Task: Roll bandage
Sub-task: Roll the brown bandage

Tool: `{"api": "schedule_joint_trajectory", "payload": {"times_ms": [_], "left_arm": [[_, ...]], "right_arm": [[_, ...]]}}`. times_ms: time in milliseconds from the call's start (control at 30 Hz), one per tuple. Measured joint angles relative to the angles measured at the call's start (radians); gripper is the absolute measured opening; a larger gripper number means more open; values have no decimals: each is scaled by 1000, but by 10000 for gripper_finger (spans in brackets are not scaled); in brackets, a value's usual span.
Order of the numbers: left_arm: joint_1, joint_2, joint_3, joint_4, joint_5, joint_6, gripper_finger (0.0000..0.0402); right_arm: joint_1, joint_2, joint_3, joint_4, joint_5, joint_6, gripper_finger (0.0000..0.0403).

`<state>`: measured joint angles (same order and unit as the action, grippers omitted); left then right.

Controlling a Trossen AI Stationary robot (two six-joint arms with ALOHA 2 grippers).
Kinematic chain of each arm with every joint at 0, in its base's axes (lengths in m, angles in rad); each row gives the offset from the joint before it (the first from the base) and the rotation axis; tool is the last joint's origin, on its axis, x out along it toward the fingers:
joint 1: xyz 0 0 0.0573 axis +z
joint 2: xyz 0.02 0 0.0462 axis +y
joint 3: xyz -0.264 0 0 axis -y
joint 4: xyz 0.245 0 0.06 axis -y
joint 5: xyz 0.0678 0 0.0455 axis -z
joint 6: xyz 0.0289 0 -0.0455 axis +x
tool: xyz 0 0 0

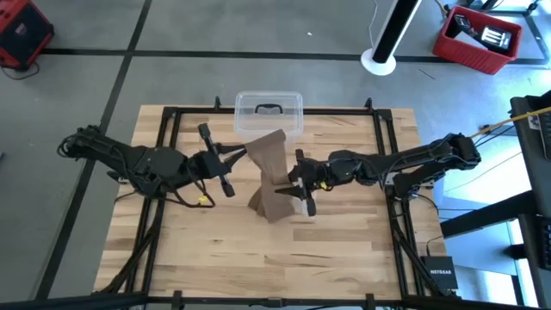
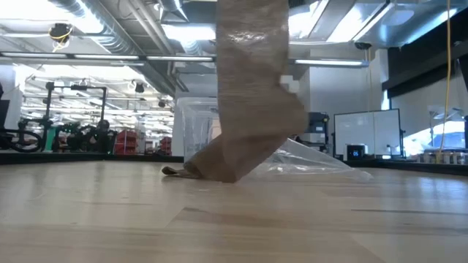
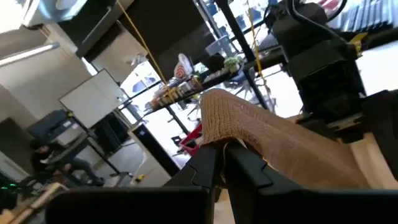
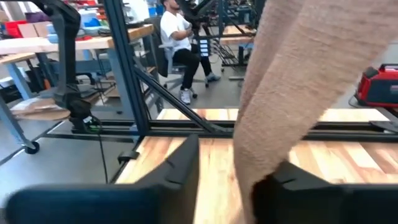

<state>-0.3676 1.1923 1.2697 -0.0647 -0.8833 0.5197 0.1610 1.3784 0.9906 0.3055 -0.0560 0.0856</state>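
The bandage [image 1: 271, 168], a dull brown fabric strip, rises from the middle of the table up toward the far left. Its lower end [image 2: 208, 169] lies crumpled on the wood, and the rest hangs slanted above it [image 2: 252, 80]. My left gripper [image 1: 244, 153] is level, above the table, and shut on the strip's upper end. My right gripper [image 1: 281, 187] comes level from the table's right at the strip's lower stretch. It is open, with the strip passing between its fingers [image 4: 233, 163]. My left gripper pinches the bandage's upper end at its edge [image 3: 219, 138] between its two fingers, coming level from the table's left. The strip runs away from the fingers and slopes down to the table, only its lower end resting there. My right gripper has the strip lying against the inner side of one finger [image 4: 283, 180]. The other finger [image 4: 183, 165] stands clear of it.
A clear plastic box [image 1: 269, 112] with a dark handle stands at the table's far edge behind the bandage. A crinkled clear plastic bag [image 2: 314, 162] lies on the table beyond the strip. Bare wood stretches toward the near edge [image 1: 258, 267].
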Motion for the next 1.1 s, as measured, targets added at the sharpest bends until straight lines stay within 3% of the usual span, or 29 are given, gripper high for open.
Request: {"api": "schedule_joint_trajectory", "payload": {"times_ms": [200,400,733,1100], "left_arm": [[18,6,0,6,113,-111,15],[20,7,2,20,222,-115,15],[-8,-14,2,58,228,-83,15],[-5,-14,2,18,226,-63,15]], "right_arm": [[1,0,0,37,46,-18,205],[1,0,0,63,53,-55,251],[2,-57,75,22,-33,-145,253],[2,-104,120,-221,68,-161,252]]}}
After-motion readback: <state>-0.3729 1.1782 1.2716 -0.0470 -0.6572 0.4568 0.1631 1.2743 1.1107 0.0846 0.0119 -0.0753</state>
